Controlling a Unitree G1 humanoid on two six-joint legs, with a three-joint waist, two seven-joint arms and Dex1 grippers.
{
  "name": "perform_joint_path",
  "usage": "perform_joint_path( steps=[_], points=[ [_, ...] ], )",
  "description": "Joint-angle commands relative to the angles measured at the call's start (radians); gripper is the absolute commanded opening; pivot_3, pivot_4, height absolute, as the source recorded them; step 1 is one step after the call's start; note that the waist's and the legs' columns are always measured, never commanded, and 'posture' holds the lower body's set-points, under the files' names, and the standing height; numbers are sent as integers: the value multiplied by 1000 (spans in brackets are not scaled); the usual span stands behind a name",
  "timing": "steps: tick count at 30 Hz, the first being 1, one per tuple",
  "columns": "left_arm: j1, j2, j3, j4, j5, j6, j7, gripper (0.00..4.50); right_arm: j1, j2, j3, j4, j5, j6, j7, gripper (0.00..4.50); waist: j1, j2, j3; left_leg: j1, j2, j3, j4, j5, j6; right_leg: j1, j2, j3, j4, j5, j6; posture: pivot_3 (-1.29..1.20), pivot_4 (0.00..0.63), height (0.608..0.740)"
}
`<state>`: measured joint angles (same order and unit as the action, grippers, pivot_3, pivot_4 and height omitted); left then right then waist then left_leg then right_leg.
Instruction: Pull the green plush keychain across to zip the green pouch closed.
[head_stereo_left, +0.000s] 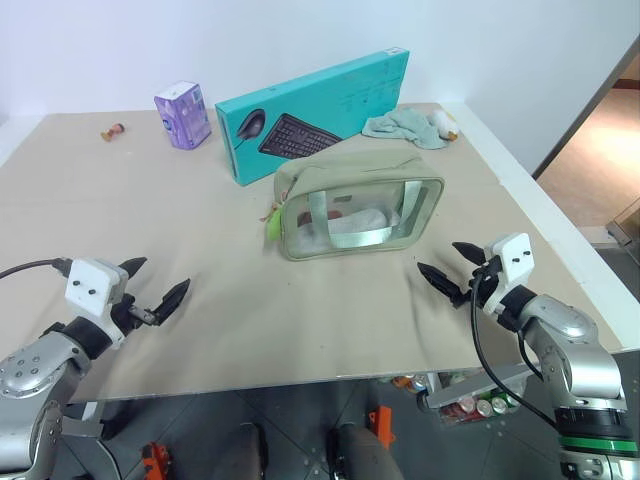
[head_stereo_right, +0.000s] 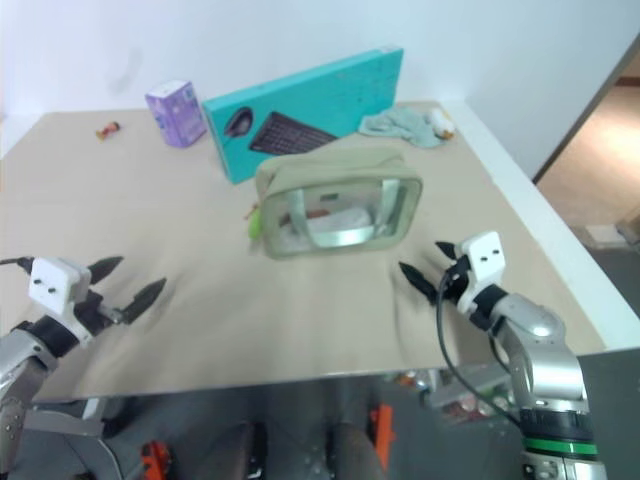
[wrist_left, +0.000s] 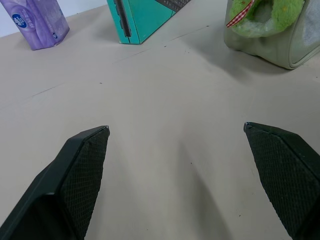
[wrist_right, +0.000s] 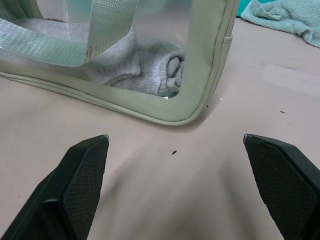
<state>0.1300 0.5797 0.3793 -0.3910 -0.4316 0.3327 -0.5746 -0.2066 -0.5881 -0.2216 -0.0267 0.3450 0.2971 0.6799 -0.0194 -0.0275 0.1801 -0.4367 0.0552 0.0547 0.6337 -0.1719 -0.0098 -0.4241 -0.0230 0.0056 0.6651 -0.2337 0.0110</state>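
Note:
The green pouch (head_stereo_left: 358, 205) stands upright in the middle of the table, its clear front panel showing rolled grey cloth inside. The green plush keychain (head_stereo_left: 272, 222) hangs at the pouch's left end by a short pinkish cord; up close it is fuzzy and lime green (wrist_left: 272, 17). My left gripper (head_stereo_left: 154, 290) hovers open over the table's near left, well short of the pouch. My right gripper (head_stereo_left: 448, 264) is open at the near right, pointing toward the pouch's right corner (wrist_right: 200, 95). Nothing is between either pair of fingers.
A teal keyboard box (head_stereo_left: 312, 112) leans behind the pouch. A purple packet (head_stereo_left: 182, 115) stands at the back left, with a small red item (head_stereo_left: 113, 129) farther left. A mint cloth (head_stereo_left: 405, 126) lies at the back right. The table's front edge (head_stereo_left: 300, 380) runs just below both grippers.

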Motion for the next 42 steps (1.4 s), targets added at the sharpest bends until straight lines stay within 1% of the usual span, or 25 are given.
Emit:
perform_joint_path(
  steps=[1,6,20,25,29,31,35,37,40,42],
  points=[
    [-8,0,-3,-18,6,-18,4,4467,-14,-10,-18,-39,12,-7,0,4478,0,0,0,0,0,0,0,0,0,0,0,0,0,0,0,0,150,740],
    [-2,-17,-12,-30,-10,-23,-8,4467,-22,-10,-13,-36,11,-9,-2,4478,0,0,0,0,0,0,0,0,0,0,0,0,0,0,0,0,150,740],
    [-5,-14,-29,-34,-15,-21,-30,4467,-25,-7,-7,-37,9,-14,-7,4478,0,0,0,0,-1,1,0,0,0,0,0,0,0,0,0,0,150,740],
    [-8,19,-57,-87,-81,11,-115,4467,-33,-14,-4,-39,-11,-62,-6,4478,0,0,0,0,-1,1,0,0,0,0,0,1,0,0,0,0,150,740],
    [-55,94,-72,-170,-224,121,-194,4467,-98,-42,-25,-27,-8,-65,-7,4478,0,0,0,0,0,1,0,0,0,0,0,1,0,0,0,0,150,740],
    [-109,141,-88,-198,-304,189,-233,4467,-171,-70,-25,-2,-7,-62,6,4478,0,0,0,0,-1,1,0,0,0,0,1,1,0,0,0,0,150,740],
    [-188,195,-116,-192,-375,252,-282,4467,-295,-99,0,49,6,-44,46,4478,-1,0,0,1,-1,2,1,0,1,0,1,3,0,0,0,0,150,740],
    [-227,208,-132,-182,-399,274,-300,4467,-358,-106,8,91,15,-34,74,4478,-1,0,0,1,-1,4,1,0,1,0,2,3,0,1,0,0,150,740],
    [-296,191,-144,-161,-435,297,-286,4467,-429,-119,31,166,10,-48,137,4478,-1,-1,0,0,-1,6,0,0,0,0,3,4,0,0,1,0,150,740],
    [-323,183,-149,-153,-448,308,-276,4467,-455,-122,41,203,-1,-65,164,4478,-1,-1,0,0,-1,6,0,0,1,0,3,4,0,2,4,0,150,740]
  ],
)
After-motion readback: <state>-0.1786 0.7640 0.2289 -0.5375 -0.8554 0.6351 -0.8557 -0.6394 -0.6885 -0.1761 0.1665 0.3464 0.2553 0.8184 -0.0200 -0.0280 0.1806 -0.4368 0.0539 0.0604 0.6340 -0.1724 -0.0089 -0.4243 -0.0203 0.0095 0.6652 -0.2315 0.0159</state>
